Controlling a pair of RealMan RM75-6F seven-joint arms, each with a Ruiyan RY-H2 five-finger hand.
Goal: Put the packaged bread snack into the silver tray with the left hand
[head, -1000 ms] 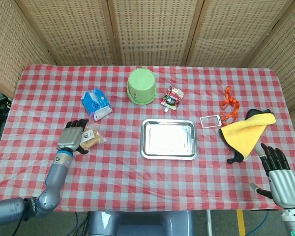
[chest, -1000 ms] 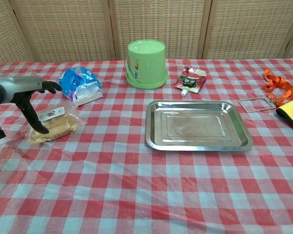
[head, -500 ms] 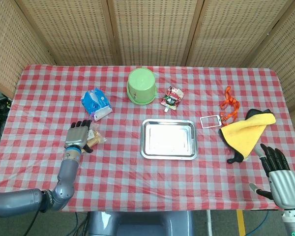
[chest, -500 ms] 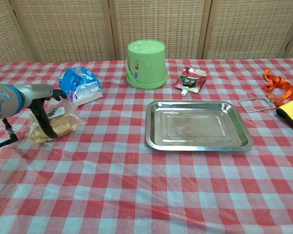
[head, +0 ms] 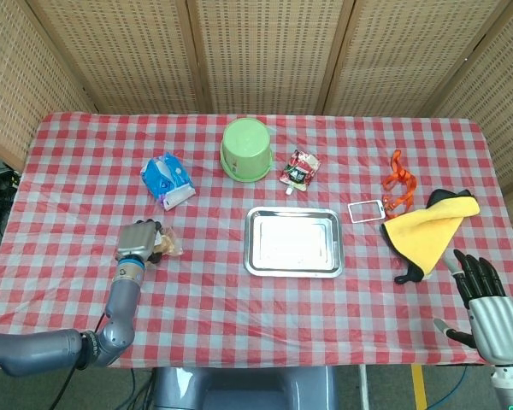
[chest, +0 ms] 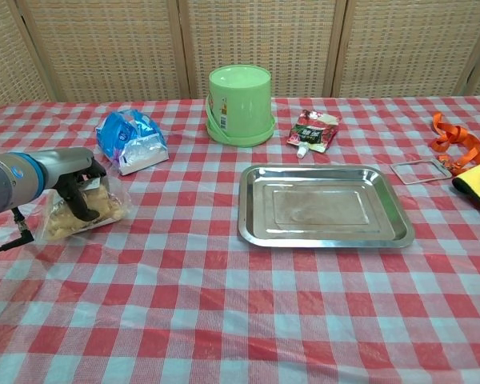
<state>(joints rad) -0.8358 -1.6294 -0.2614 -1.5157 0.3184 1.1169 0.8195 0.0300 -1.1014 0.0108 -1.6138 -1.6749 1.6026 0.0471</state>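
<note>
The packaged bread snack [chest: 72, 212], a clear bag of pale bread pieces [head: 168, 247], lies on the checked cloth at the left. My left hand [chest: 82, 188] grips it from above, fingers curled down into the bag; the head view shows that left hand [head: 138, 242] covering most of it. The silver tray [chest: 388, 234] sits mid-table, well right of the snack, its rim [head: 250, 269] bare and nothing in it. My right hand [head: 487, 303] hovers open off the table's near right corner, fingers spread.
A blue tissue pack [head: 167, 178] lies just behind the snack. An upturned green bucket [head: 245, 149] and a red sachet [head: 300, 168] stand behind the tray. An orange strap [head: 398, 182], a card holder [head: 366, 210] and a yellow cloth [head: 427, 226] lie at the right.
My left hand has come down over the bread snack and curled its fingers into the bag, which now looks crumpled and slightly shifted. The right hand has stayed put.
</note>
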